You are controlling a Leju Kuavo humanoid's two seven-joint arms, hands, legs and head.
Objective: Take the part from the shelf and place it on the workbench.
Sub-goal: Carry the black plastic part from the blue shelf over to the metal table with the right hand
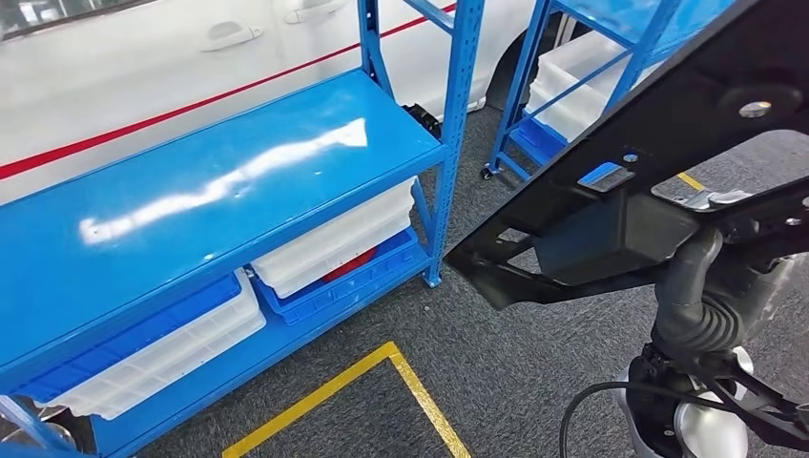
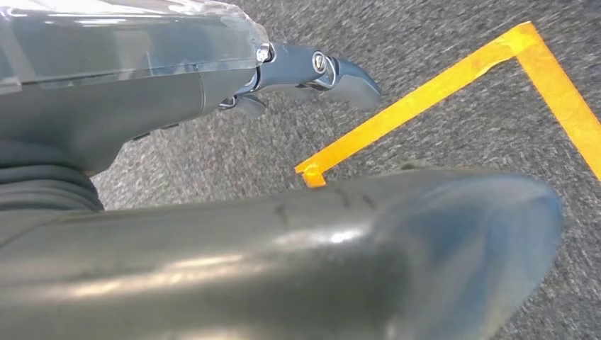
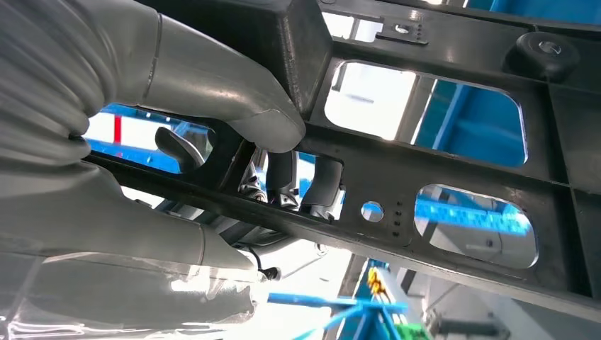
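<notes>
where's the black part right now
The black part is off the shelf, held by the right robot hand on the right of the head view, above the grey carpet beside the blue shelf.

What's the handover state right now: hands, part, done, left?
Right hand: grips the black plastic frame part through one of its openings, thumb on one side, fingers on the other; the part is held up in the air to the right of the blue shelf.
Left hand: holds nothing, hanging over grey carpet near the yellow floor tape.
Done: part is off the shelf and in hand.
Left: carry it to the workbench, which I can't see in these views, set it down, let go.
Nearby: white bins on the lower shelf level, white car behind.
</notes>
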